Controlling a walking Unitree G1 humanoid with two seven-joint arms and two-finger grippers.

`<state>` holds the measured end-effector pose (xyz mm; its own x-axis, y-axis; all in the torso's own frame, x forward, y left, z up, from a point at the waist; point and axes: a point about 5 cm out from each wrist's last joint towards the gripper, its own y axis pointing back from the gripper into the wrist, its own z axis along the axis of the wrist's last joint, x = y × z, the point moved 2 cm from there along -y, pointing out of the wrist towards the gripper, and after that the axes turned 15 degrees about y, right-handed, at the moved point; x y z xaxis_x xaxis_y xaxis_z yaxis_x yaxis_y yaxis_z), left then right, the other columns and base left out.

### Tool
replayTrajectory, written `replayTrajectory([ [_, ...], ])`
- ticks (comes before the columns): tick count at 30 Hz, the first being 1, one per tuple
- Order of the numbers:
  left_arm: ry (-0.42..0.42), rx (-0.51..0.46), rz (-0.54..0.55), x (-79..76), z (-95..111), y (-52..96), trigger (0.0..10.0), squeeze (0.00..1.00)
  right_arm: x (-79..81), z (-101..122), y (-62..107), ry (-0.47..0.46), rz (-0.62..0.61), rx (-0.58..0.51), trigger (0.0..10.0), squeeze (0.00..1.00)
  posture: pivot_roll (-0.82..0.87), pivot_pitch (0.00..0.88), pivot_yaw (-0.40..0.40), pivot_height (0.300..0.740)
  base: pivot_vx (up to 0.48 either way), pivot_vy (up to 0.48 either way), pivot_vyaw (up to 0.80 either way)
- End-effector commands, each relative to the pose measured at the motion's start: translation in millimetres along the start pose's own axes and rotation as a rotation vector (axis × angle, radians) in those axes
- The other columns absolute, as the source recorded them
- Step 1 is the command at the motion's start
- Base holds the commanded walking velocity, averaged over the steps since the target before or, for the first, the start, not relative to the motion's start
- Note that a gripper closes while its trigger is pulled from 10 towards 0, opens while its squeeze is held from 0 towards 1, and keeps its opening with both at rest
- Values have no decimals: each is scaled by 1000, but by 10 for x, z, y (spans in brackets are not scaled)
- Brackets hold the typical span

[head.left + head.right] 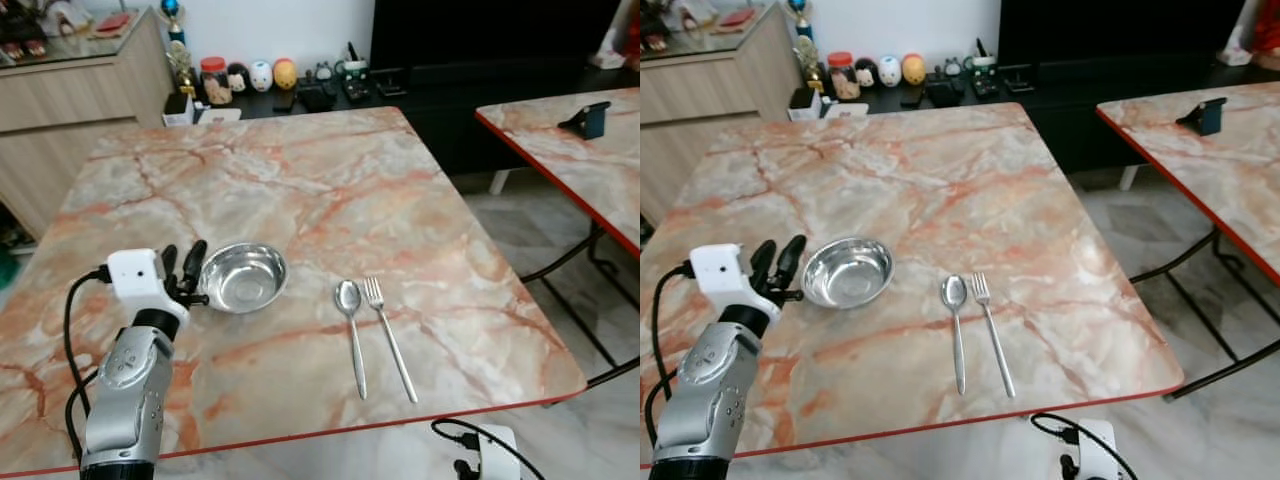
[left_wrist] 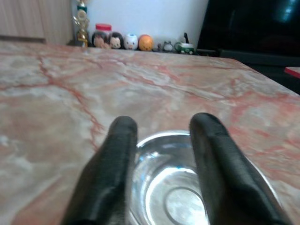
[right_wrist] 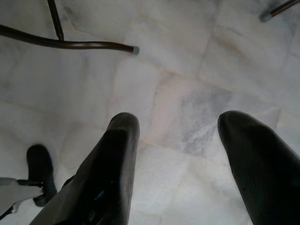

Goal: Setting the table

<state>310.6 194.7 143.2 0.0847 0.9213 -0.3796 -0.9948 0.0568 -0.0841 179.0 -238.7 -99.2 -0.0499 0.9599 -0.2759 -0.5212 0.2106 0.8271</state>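
A shiny steel bowl (image 1: 243, 277) sits on the marble table (image 1: 300, 190), near its front left. My left gripper (image 1: 183, 262) hovers just left of the bowl, open, its two black fingers (image 2: 117, 154) pointing toward the bowl with nothing held. To the right of the bowl lie a spoon (image 1: 352, 330) and a fork (image 1: 389, 335), side by side, handles toward the front edge. My right gripper (image 3: 176, 126) hangs low beside the table, open, pointing at the tiled floor (image 3: 187, 84).
A second marble table (image 1: 580, 150) stands to the right with a small dark object (image 1: 590, 120) on it. Jars and figurines (image 1: 245, 78) line a low black cabinet behind the table. A wooden sideboard (image 1: 70, 90) stands at the back left. Metal table legs (image 3: 70, 44) cross the floor.
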Motion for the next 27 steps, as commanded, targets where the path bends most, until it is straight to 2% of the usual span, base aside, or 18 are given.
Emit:
replayTrajectory([
  [1,13,-10,-6,2,94,-30,10000,1000,3,-24,2,1,1,11,10000,0,-16,0,37,740,0,0,0],
  [7,39,75,36,38,104,-108,10000,1000,2,-24,1,15,1,19,10000,0,-12,0,35,740,0,0,0],
  [13,66,86,86,50,146,-241,10000,1000,4,-16,-1,33,5,18,10000,0,-13,0,35,740,0,0,0],
  [15,63,95,138,116,158,-293,10000,1000,3,-16,-1,37,2,20,10000,0,-15,0,36,740,0,0,0],
  [21,77,141,196,183,129,-361,10000,1000,4,-12,-2,39,3,21,10000,0,-15,0,34,740,0,0,0],
  [22,58,202,243,262,21,-359,10000,1000,4,-12,-2,42,3,22,10000,0,-14,0,34,740,0,0,0],
  [23,48,219,261,300,-22,-357,10000,8,3,-12,-2,45,1,23,10000,0,-15,0,35,740,0,0,0],
  [27,78,250,282,349,-111,-368,10000,0,1,-16,-2,47,-1,25,10000,0,-21,0,35,740,0,0,0],
])
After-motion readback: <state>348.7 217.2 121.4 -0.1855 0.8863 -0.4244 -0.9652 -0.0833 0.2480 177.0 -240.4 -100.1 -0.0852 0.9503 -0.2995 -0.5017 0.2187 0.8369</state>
